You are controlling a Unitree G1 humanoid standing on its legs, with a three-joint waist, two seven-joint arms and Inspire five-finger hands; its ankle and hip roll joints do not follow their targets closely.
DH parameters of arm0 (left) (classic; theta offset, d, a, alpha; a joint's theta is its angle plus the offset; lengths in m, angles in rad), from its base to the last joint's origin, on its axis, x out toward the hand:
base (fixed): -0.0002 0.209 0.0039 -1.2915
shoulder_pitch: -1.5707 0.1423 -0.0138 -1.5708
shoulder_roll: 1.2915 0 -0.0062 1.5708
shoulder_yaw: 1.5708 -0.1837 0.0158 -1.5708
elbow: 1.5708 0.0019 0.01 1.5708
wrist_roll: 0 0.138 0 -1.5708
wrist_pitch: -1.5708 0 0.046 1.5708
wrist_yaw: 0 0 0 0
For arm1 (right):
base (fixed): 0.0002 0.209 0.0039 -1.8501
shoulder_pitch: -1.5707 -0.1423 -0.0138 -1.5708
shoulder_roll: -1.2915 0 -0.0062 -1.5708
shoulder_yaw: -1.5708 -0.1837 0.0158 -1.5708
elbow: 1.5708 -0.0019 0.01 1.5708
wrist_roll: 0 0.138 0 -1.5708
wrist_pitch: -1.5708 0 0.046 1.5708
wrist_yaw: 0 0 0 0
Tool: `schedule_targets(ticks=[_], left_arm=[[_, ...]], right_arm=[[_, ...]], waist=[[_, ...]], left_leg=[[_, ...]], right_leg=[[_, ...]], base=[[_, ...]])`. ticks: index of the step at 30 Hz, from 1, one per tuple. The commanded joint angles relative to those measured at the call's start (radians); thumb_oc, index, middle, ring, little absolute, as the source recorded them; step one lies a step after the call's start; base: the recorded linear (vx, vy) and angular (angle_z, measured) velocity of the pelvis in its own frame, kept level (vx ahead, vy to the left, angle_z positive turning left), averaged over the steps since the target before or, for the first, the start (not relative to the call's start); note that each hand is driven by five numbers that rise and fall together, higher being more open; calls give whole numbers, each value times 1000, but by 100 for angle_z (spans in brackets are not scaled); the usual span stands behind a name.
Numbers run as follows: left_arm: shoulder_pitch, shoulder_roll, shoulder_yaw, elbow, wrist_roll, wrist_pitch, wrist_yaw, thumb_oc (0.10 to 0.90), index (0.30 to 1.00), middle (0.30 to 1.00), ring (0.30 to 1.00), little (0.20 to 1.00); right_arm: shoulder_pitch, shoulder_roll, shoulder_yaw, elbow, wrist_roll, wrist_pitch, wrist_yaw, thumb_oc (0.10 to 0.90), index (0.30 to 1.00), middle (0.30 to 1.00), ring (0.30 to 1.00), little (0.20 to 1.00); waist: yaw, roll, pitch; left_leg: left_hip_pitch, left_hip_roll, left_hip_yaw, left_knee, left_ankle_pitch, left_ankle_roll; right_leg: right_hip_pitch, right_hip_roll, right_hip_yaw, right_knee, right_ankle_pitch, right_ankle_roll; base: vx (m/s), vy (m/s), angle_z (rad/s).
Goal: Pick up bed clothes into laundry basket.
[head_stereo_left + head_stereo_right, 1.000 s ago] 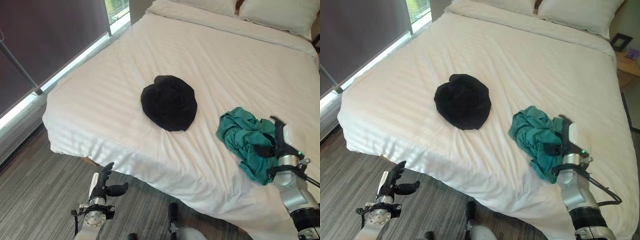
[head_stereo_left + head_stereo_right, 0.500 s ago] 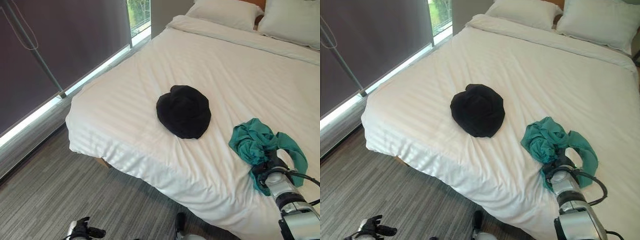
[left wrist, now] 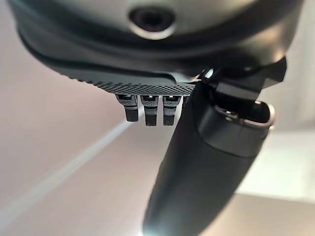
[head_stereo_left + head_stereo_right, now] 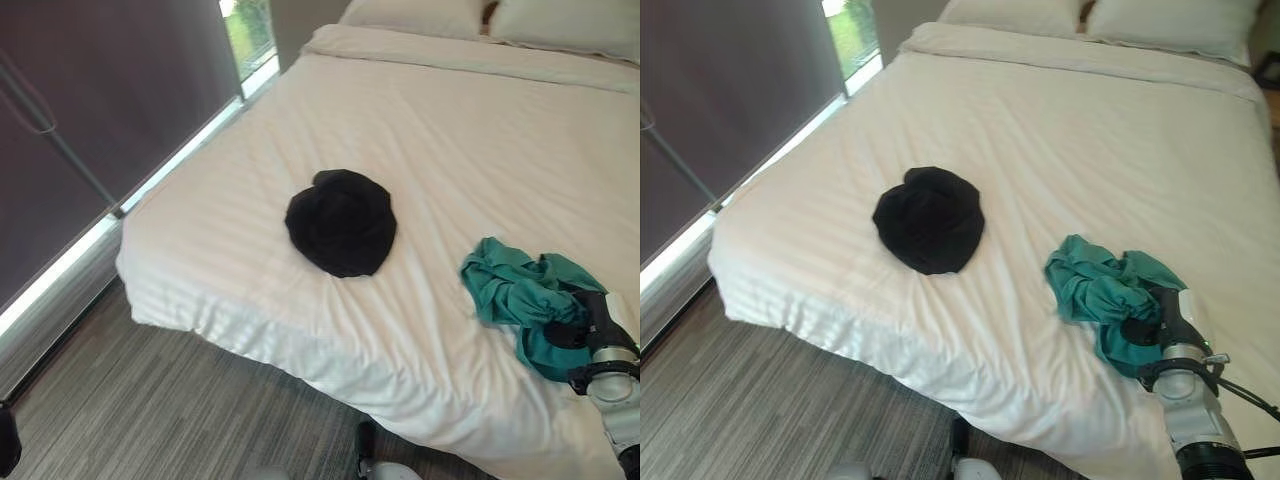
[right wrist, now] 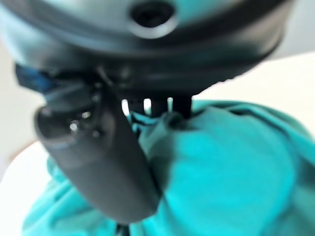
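A crumpled teal garment (image 4: pixel 515 298) lies near the front right edge of the white bed (image 4: pixel 450 130). My right hand (image 4: pixel 1164 326) sits in its right side. In the right wrist view the thumb (image 5: pixel 98 162) presses into the teal cloth (image 5: pixel 221 177), which bunches up between it and the fingers (image 5: pixel 147 105). A black garment (image 4: pixel 340 222) lies in a round heap in the middle of the bed, well apart from my right hand. My left hand (image 3: pixel 197 162) is raised with straight fingers (image 3: pixel 145 110) and holds nothing.
Two white pillows (image 4: pixel 560 20) lie at the head of the bed. A dark blind and a bright window strip (image 4: pixel 150 170) run along the bed's left side. Grey wood-look floor (image 4: pixel 150 400) lies in front of the bed's front left corner.
The camera has shifted. My right hand has closed into the teal garment, which now lies flatter and drawn toward the hand. The left hand has risen out of both eye views.
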Motion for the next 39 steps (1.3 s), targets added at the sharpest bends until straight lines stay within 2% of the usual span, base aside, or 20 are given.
schedule_targets(ticks=[1,2,3,8,9,10,11,14,15,18,19,21,22,25,28,33,34,36,37,39], left_arm=[[-41,-3,-49,46,42,-29,30,800,900,900,900,900],[-82,-43,-102,86,56,-16,23,800,900,900,900,900],[-96,-65,-125,105,72,-9,7,800,900,900,900,900],[-137,-151,-185,213,147,73,-37,800,900,900,900,900],[-99,-210,-171,235,174,106,-65,800,900,900,900,900],[-95,-212,-169,232,175,108,-65,800,900,900,900,900],[-40,-277,-149,251,189,125,-92,800,900,900,900,900],[12,-337,-136,288,199,145,-103,800,900,900,900,900],[70,-408,-146,418,194,182,-139,800,900,900,900,900],[124,-456,-156,491,182,188,-189,800,900,900,900,900],[151,-498,-173,575,156,191,-225,800,900,900,900,900],[170,-537,-187,664,152,196,-263,689,733,733,733,733],[164,-594,-216,819,133,194,-296,400,300,300,300,300],[174,-660,-241,957,109,171,-350,400,300,300,300,300],[161,-673,-254,918,72,152,-341,400,300,300,300,300],[35,-623,-360,502,52,95,-262,400,300,300,300,300],[35,-622,-360,498,51,98,-262,400,300,300,300,300],[-32,-596,-380,369,56,77,-241,400,300,300,300,300],[-131,-566,-408,278,58,64,-215,400,300,300,300,300],[-217,-543,-428,220,66,48,-186,400,300,300,300,300]], right_arm=[[-102,-67,-8,2,16,-28,-75,400,300,300,300,300],[-127,-63,23,12,13,-33,-78,400,300,300,300,300],[-118,-48,22,9,3,-30,-75,400,300,300,300,300],[-48,-15,-4,-42,-29,-20,-77,400,300,300,300,300],[-11,-1,-24,-65,-53,-8,-69,400,300,300,300,300],[-7,-2,-26,-68,-53,-6,-68,400,300,300,300,300],[29,15,-35,-77,-77,5,-54,400,300,300,300,300],[51,30,-37,-73,-80,13,-42,400,300,300,300,300],[54,46,-28,-50,-78,31,-34,400,300,300,300,300],[64,50,-29,-38,-84,48,-23,400,300,300,300,300],[62,51,-23,-30,-83,59,-15,400,300,300,300,300],[57,53,-16,-19,-84,64,-11,400,300,300,300,300],[42,48,1,-4,-78,66,-8,400,300,300,300,300],[23,41,25,10,-77,64,3,400,300,300,300,300],[14,32,31,19,-81,60,1,400,300,300,300,300],[-10,4,30,23,-108,63,-19,400,300,300,300,300],[-10,5,29,23,-109,63,-19,400,300,300,300,300],[-11,-5,27,7,-122,64,-26,400,300,300,300,300],[-40,-26,25,-28,-141,66,-45,400,300,300,300,300],[-62,-54,8,-91,-154,65,-65,400,300,300,300,300]], waist=[[-8,-4,-52],[-9,11,-53],[-22,19,-52],[-56,37,-79],[-68,38,-87],[-66,40,-88],[-76,36,-90],[-84,35,-93],[-98,30,-89],[-101,29,-91],[-111,28,-88],[-116,28,-87],[-125,31,-89],[-144,32,-95],[-149,33,-99],[-147,25,-93],[-145,24,-92],[-146,18,-88],[-144,8,-74],[-152,3,-65]], left_leg=[[-55,-13,-132,-166,141,8],[-69,-49,-223,-199,162,5],[-66,-43,-221,-231,163,6],[-3,-7,-177,-310,188,17],[26,0,-153,-334,181,23],[27,0,-151,-334,180,23],[39,1,-134,-339,173,27],[47,1,-116,-339,164,30],[51,0,-101,-339,155,36],[58,-1,-83,-339,135,43],[60,-2,-71,-339,130,45],[61,-1,-62,-339,128,47],[63,0,-47,-339,124,49],[73,1,-25,-339,113,51],[80,1,-12,-339,107,53],[77,-12,3,-339,99,67],[78,-13,4,-339,98,68],[78,-20,13,-339,95,75],[76,-29,34,-339,94,79],[80,-34,64,-339,81,80]], right_leg=[[105,-27,16,49,-211,119],[106,-9,59,53,-211,116],[110,-1,68,50,-225,119],[112,7,95,46,-216,111],[113,2,99,44,-217,112],[114,2,101,44,-217,112],[114,-3,106,40,-214,112],[114,-4,119,36,-212,111],[107,-6,138,31,-203,116],[111,-11,148,18,-204,122],[105,-13,159,16,-198,125],[99,-14,165,15,-193,128],[93,-16,176,14,-190,132],[89,-21,188,14,-185,140],[88,-24,194,13,-180,145],[69,-45,192,17,-164,172],[70,-45,193,17,-164,172],[60,-51,196,24,-157,183],[31,-54,204,40,-142,204],[12,-60,201,42,-124,228]], base=[[129,27,-92],[138,56,-116],[108,68,-118],[74,98,-84],[91,114,-33],[77,136,-19],[31,63,-39],[46,82,-29],[91,117,-10],[62,73,-18],[15,45,-17],[-2,73,-5],[-22,94,-1],[5,70,-13],[2,72,-29],[-55,95,-2],[-43,87,3],[-71,110,-6],[-87,158,-29],[-85,129,-61]])
